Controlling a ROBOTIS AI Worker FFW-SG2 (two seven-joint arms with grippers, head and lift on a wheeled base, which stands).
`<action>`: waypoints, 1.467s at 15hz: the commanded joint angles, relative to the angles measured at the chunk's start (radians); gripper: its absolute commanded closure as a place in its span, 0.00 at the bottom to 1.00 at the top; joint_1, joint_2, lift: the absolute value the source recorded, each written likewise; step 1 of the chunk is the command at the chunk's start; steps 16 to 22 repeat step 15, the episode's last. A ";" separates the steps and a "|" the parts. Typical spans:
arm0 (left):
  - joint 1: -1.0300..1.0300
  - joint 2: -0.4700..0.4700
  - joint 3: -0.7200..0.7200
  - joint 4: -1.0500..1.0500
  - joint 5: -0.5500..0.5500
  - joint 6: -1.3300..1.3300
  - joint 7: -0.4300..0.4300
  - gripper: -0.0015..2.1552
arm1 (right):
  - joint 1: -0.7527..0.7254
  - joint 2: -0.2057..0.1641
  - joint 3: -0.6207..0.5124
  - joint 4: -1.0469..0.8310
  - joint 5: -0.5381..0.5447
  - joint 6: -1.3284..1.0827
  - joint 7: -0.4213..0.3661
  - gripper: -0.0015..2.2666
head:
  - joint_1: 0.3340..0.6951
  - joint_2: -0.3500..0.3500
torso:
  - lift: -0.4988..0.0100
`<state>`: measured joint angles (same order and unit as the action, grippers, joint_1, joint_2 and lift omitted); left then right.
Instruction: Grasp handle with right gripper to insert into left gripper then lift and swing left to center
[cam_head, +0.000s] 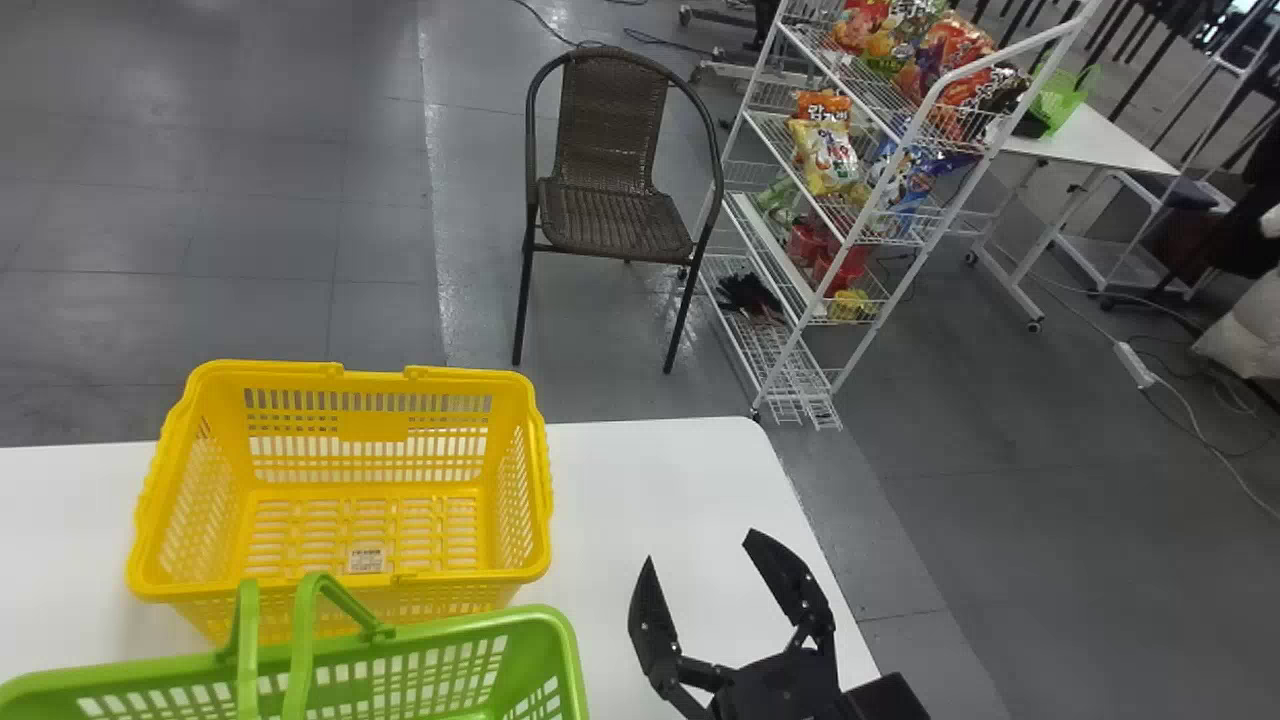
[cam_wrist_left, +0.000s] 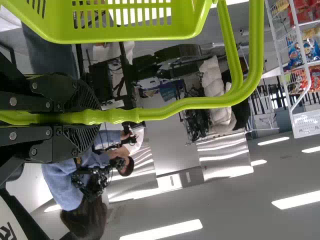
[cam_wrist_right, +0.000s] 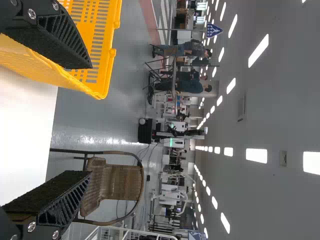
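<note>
In the head view my right gripper (cam_head: 715, 590) is over the table's right part, its two fingers spread with nothing between them. The right wrist view likewise shows my right gripper (cam_wrist_right: 82, 120) open. The green basket (cam_head: 420, 670) stands at the head view's bottom left, its two handles (cam_head: 302, 640) raised close together. In the left wrist view my left gripper (cam_wrist_left: 75, 118) is shut on the green handle (cam_wrist_left: 175, 106), with the green basket (cam_wrist_left: 120, 31) beyond it.
A yellow basket (cam_head: 345, 450) sits on the white table (cam_head: 690, 470) just behind the green one. Past the table are a brown wicker chair (cam_head: 615, 215) and a white wire rack (cam_head: 850, 230) with snack bags.
</note>
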<state>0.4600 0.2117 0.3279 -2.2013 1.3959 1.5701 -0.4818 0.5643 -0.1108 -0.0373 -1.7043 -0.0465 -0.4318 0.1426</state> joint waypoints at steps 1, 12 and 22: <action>0.000 0.000 0.003 0.000 0.000 0.001 0.002 0.99 | -0.001 -0.001 0.000 0.000 -0.001 -0.001 0.000 0.02 | 1.00 0.01 | 0.98; 0.016 -0.006 0.008 -0.011 -0.002 0.001 0.002 0.99 | -0.012 -0.001 0.011 0.009 0.000 0.002 0.000 0.02 | 1.00 0.03 | 0.98; 0.026 -0.008 0.026 -0.029 -0.003 0.001 -0.001 0.99 | -0.020 -0.003 0.013 0.012 0.000 0.005 0.000 0.02 | 1.00 0.03 | 0.98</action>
